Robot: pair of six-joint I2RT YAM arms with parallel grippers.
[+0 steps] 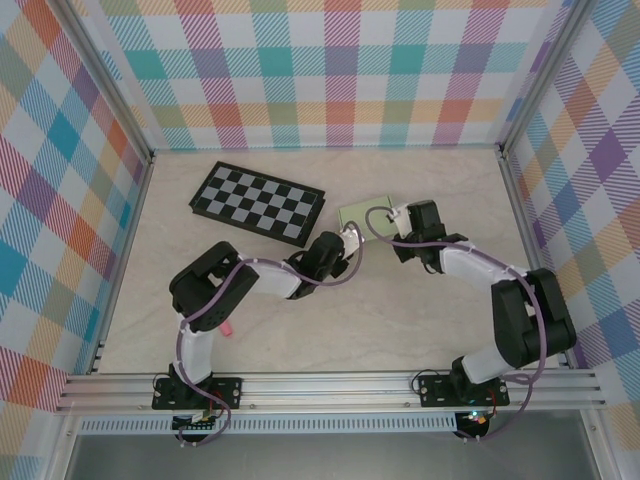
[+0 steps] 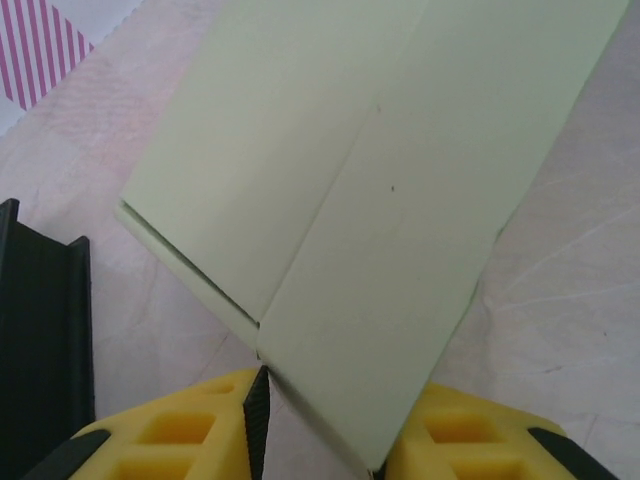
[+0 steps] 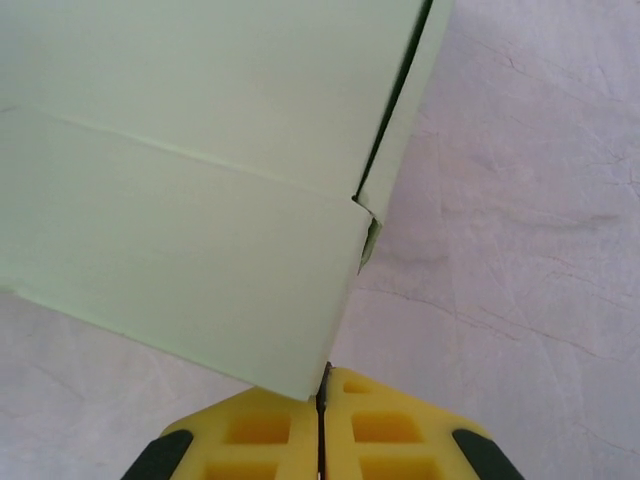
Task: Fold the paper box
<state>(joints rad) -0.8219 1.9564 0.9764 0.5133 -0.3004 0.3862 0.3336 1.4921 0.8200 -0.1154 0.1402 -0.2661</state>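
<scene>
Two grippers meet at the pale light-green, thin-card paper box [image 1: 364,213]. It stands as a shallow, lidded box on the pale marbled tabletop [image 1: 300,330], just beside the right corner of the black-and-grey checkerboard [image 1: 258,203] and near the middle of the workspace. The left gripper [image 1: 352,238] comes at the box from its near-left corner and the right gripper [image 1: 393,214] from its right end. The card is thus flanked on two sides and, I judge, kept from sliding while a fold is worked.

In the left wrist view the left gripper [image 2: 335,400] stands partly open, its yellow fingers [image 2: 170,435] apart with a corner of the box [image 2: 380,200] lying face-up in the gap. The card is not edge-on between the pads, so this looks like bracing or pressing rather than a pinch. The lid meets its front flap along a long diagonal crease, and a low side wall shows at the left, so the lid seems already closed over, with its flap not tucked in.

In the right wrist view the right gripper [image 3: 322,378] has its fingers pressed together with no gap, and the box's [image 3: 190,150] corner reaches just to their seam. Whether a sliver of card is caught there I cannot tell. A side wall shows at the right edge, with a dark slit behind it. Closed fingers would suit nudging or tucking the front flap, which looks like the step in hand.
</scene>
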